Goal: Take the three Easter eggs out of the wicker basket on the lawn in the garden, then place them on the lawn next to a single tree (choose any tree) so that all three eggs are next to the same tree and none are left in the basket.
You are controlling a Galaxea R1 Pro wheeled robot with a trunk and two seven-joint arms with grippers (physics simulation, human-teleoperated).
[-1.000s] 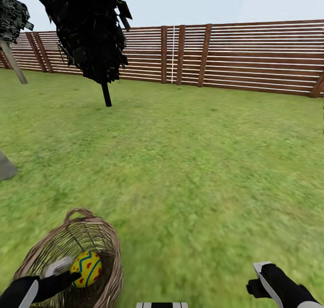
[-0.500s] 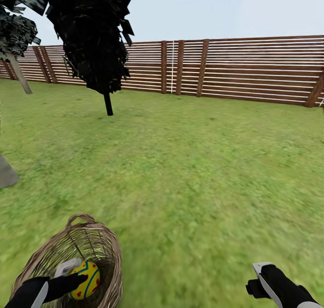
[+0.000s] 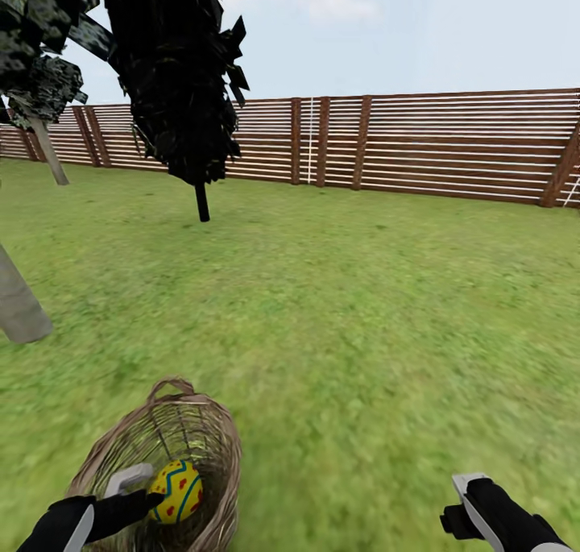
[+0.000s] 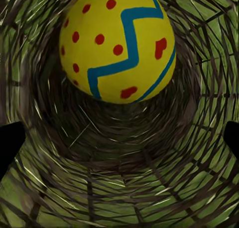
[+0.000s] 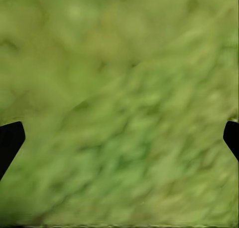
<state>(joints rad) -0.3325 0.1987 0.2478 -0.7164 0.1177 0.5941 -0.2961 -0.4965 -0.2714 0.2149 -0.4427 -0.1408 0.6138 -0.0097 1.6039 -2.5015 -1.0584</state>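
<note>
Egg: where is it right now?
The egg sits inside the wicker basket at the head view's lower left, just beyond the left gripper; the left wrist view shows it against the woven wall.

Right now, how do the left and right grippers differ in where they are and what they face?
The left gripper reaches into the wicker basket beside an Easter egg; the right gripper hangs over bare lawn. The left wrist view shows egg and weave, the right wrist view grass. Both stand open.

Even, bright daylight fills the scene under a pale sky [image 3: 419,28], with no cast shadows or glare on the lawn [image 3: 362,310]. The grass smears into soft blur nearby, heavily so in the right wrist view, while the black tree [image 3: 181,76] renders almost unlit.
</note>
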